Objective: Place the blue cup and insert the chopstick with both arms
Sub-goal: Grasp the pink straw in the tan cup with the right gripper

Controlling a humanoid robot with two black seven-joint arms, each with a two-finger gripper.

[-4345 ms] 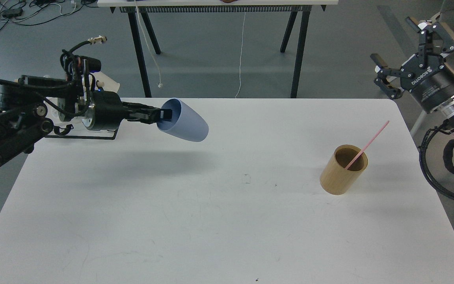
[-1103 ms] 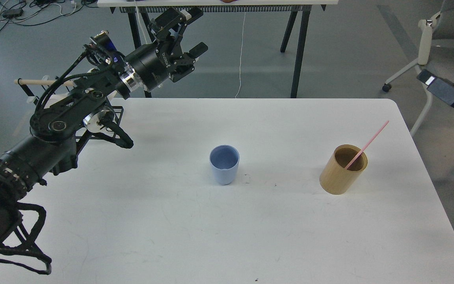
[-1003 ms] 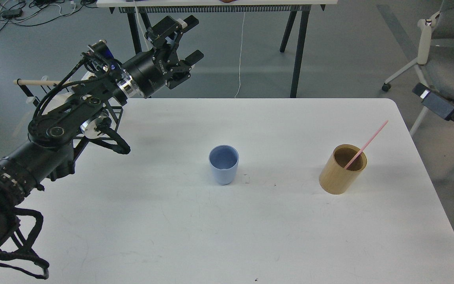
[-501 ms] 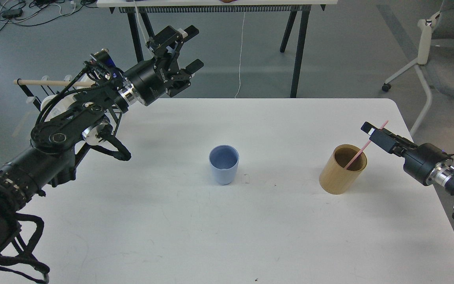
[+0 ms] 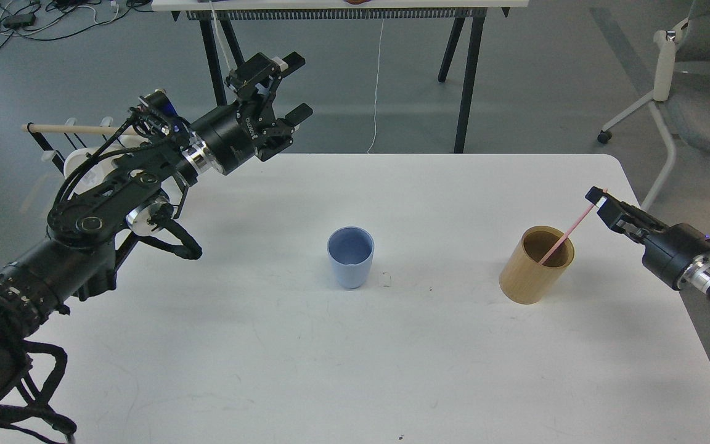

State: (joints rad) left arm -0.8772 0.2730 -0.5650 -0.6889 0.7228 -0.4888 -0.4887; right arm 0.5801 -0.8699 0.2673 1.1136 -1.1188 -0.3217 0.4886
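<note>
The blue cup (image 5: 350,258) stands upright and alone at the middle of the white table (image 5: 355,370). The pink chopstick (image 5: 572,227) leans in the tan holder (image 5: 535,271) at the right, its top end pointing up and right. My right gripper (image 5: 599,200) comes in from the right edge, with its tip right at the chopstick's top end. It shows as one dark bar, its fingers nearly shut, but I cannot tell whether it grips the stick. My left gripper (image 5: 296,85) is open and empty, raised above the table's far left edge, well away from the cup.
A black wire rack with a pale wooden rod (image 5: 71,129) stands behind my left arm at the table's left corner. Another table's black legs (image 5: 469,80) and an office chair (image 5: 675,74) stand on the floor beyond the table.
My right gripper has come down from high above, open and away from the chopstick, to the stick's top end. The chopstick and holder have not moved. The cup, held tilted in my left gripper before, now stands on the table. The left arm has risen.
</note>
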